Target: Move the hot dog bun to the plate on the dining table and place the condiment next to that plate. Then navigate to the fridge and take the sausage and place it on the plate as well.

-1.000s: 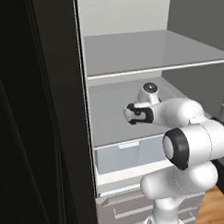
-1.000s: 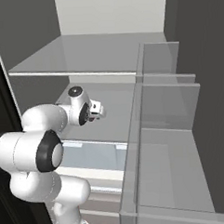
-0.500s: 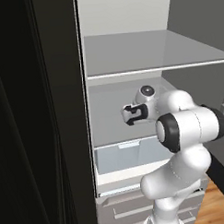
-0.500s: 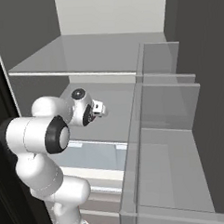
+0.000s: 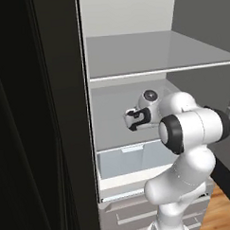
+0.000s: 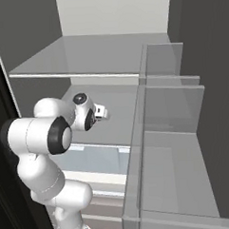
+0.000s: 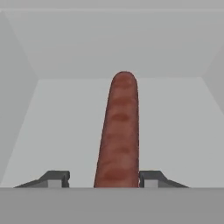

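Sausage [image 7: 119,131] retrieval from the fridge [image 5: 61,138] is the step in hand, judged from the arm reaching into the open compartment. The end effector [image 7: 104,178] is seen in the hand view with the sausage lying lengthwise between its two dark fingertips [image 7: 54,178], the near end of the sausage level with them. The right fingertip is touching or just beside the sausage, while a clear gap is left on the other side, so a firm grasp cannot be confirmed; whether the jaws are clenched cannot be told. The sausage rests on the pale grey glass shelf [image 5: 112,126] below the upper shelf [image 6: 80,56], pointing toward the back wall. In the base views the end effector [image 5: 133,120] is held low over that shelf, above the drawer [image 5: 133,161]. The next move calls for the closure to be completed, then a straight lift and a withdrawal clear of the shelf edge before the drive to the dining table.
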You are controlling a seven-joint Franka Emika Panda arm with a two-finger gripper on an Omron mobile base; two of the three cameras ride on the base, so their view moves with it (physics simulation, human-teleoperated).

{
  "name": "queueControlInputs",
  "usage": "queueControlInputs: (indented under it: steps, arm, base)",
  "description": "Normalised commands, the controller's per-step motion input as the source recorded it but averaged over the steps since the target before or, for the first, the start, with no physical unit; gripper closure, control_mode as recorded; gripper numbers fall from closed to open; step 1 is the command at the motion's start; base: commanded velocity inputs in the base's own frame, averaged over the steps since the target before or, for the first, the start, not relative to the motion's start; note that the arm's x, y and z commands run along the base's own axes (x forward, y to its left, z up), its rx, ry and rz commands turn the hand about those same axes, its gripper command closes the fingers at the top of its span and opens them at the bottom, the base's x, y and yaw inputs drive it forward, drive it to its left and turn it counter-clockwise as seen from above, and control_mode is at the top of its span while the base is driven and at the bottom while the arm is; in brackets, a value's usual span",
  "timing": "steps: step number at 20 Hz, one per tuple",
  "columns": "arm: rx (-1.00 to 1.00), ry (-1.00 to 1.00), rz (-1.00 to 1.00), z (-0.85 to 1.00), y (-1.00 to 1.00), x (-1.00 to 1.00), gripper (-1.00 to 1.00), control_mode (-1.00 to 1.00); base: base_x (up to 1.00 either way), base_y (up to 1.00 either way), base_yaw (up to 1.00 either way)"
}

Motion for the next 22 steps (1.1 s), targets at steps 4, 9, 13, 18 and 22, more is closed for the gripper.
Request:
queueControlInputs:
  steps: [4, 9, 13, 18, 22]
  arm:
    - [0.00, 0.00, 0.00, -0.29, 0.00, -0.06, 1.00, -1.00]
    - [0.01, -0.04, 0.00, -0.02, -0.01, -0.76, 1.00, -1.00]
    - [0.01, -0.17, 0.00, 0.45, -0.12, -1.00, 1.00, -1.00]
    - [0.04, -0.04, 0.00, 0.87, -0.06, -1.00, 1.00, -1.00]
    - [0.07, 0.15, 0.00, 1.00, 0.00, -1.00, 1.00, -1.00]
  base:
    - [0.00, 0.00, 0.00]
    - [0.00, 0.00, 0.00]
    - [0.00, 0.00, 0.00]
    - [0.00, 0.00, 0.00]
    - [0.00, 0.00, 0.00]
